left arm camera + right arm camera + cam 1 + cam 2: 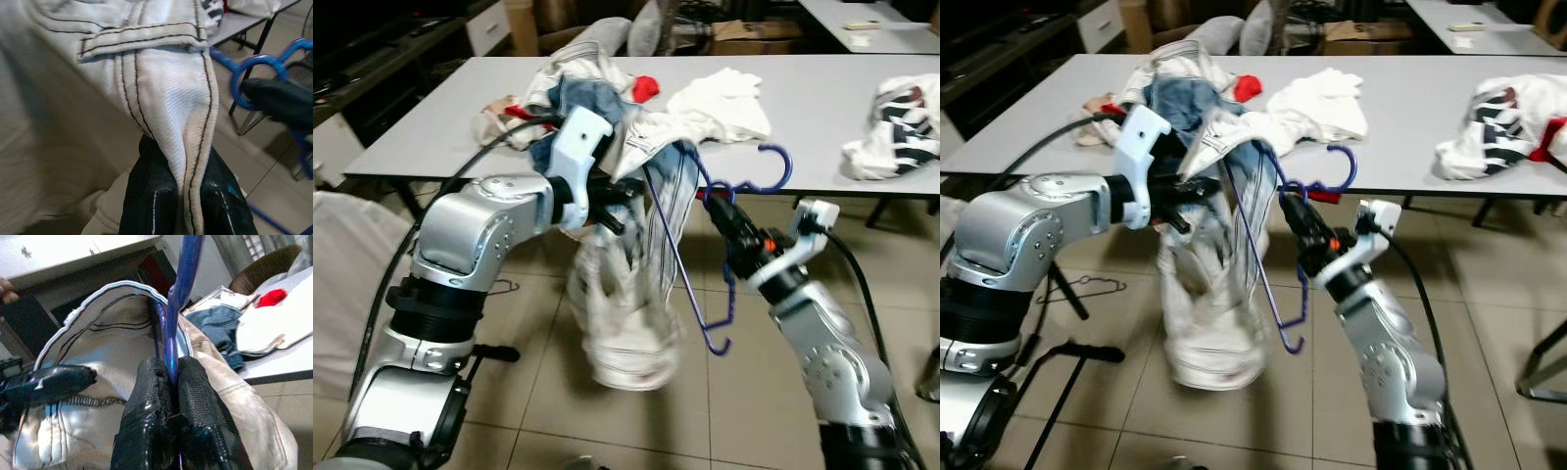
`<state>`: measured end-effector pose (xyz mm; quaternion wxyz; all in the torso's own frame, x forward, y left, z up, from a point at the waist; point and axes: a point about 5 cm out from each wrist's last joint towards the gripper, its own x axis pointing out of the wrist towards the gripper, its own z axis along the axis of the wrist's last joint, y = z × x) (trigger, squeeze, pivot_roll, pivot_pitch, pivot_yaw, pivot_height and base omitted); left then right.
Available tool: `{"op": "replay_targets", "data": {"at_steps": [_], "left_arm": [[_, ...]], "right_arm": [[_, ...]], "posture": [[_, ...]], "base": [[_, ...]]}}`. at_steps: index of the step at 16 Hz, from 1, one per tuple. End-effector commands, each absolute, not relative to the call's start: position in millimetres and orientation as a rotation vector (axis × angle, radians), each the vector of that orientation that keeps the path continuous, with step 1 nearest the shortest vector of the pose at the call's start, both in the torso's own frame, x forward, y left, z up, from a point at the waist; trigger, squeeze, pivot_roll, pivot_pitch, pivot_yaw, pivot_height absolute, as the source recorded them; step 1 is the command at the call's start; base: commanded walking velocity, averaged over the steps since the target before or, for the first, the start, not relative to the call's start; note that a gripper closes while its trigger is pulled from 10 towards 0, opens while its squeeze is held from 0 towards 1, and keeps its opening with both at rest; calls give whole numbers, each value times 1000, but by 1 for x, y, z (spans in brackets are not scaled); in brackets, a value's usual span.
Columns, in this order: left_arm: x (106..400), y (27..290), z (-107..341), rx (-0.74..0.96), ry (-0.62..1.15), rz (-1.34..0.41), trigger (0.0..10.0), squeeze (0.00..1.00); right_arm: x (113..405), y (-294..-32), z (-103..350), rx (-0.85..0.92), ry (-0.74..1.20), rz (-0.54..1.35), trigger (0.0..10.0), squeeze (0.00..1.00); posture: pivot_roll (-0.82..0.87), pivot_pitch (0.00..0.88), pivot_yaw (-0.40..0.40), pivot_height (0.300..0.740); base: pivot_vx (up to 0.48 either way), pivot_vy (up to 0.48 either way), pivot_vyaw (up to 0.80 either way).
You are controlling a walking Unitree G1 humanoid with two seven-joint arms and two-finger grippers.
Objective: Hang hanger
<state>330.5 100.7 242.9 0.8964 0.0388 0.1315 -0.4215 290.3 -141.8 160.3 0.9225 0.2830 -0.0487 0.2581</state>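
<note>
A blue hanger (705, 264) hangs in front of the table edge, its hook (777, 166) pointing right. My right gripper (720, 208) is shut on the hanger just below the hook; the right wrist view shows both fingers (156, 396) clamped on the blue bar (182, 289). A pale, dark-stitched garment (626, 323) droops from the table down toward the floor. My left gripper (617, 201) is shut on its waistband edge (190, 161), beside the hanger. One arm of the hanger sits inside the garment's opening (117, 313).
The grey table (822, 108) carries a heap of clothes (578, 93), a white cloth (724, 103) and a striped bundle (901, 127) at the right. A thin wire hanger (1087, 286) lies on the tiled floor. A white bag (337, 284) stands at the left.
</note>
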Motion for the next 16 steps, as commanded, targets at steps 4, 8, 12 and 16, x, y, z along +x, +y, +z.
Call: {"op": "replay_targets", "data": {"at_steps": [4, 8, 12, 16], "left_arm": [[330, 85, 282, -158, 164, -965, 0, 0], [332, 70, 311, -356, 131, -1025, 0, 0], [333, 67, 338, -525, 129, -1054, 0, 0], [340, 77, 351, -630, 110, -994, 0, 0]], "right_arm": [[307, -148, 174, 657, -205, 460, 10000, 0], [314, -144, 170, 656, -238, 409, 10000, 0], [321, -145, 169, 456, -304, 305, 10000, 0], [315, -147, 147, 270, -296, 242, 10000, 0]], "posture": [[92, 0, 65, 740], [103, 0, 62, 740], [111, 0, 71, 740], [110, 0, 67, 740]], "base": [[0, 0, 0], [0, 0, 0], [0, 0, 0], [0, 0, 0]]}}
